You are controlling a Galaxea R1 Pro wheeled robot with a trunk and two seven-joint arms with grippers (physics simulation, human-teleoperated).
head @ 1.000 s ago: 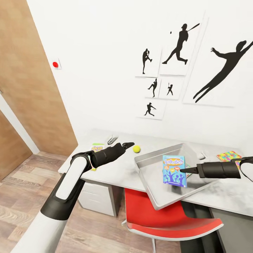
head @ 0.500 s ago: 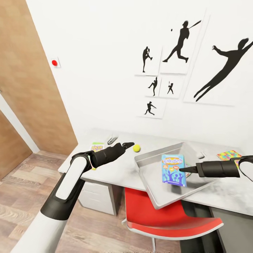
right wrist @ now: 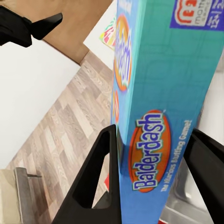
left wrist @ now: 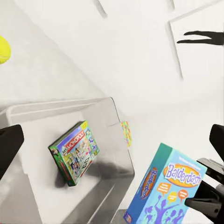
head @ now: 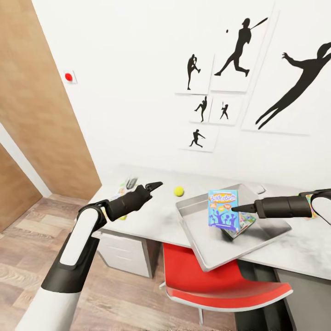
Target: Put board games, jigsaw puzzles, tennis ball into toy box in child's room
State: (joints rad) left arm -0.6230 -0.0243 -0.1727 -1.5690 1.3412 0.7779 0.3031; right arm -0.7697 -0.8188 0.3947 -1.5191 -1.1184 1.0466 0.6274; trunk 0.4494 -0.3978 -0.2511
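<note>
The right gripper (right wrist: 154, 163) pinches one blue board game (head: 222, 209) upright above the grey toy box (head: 202, 250), where a second game (left wrist: 74, 151) already lies. The left gripper (head: 154, 185), fingers spread and empty, hovers over the table (head: 156, 220) near one tennis ball (head: 179, 191). The box's near corner overhangs the table edge above a red chair (head: 216, 285), with a white wall behind.
</note>
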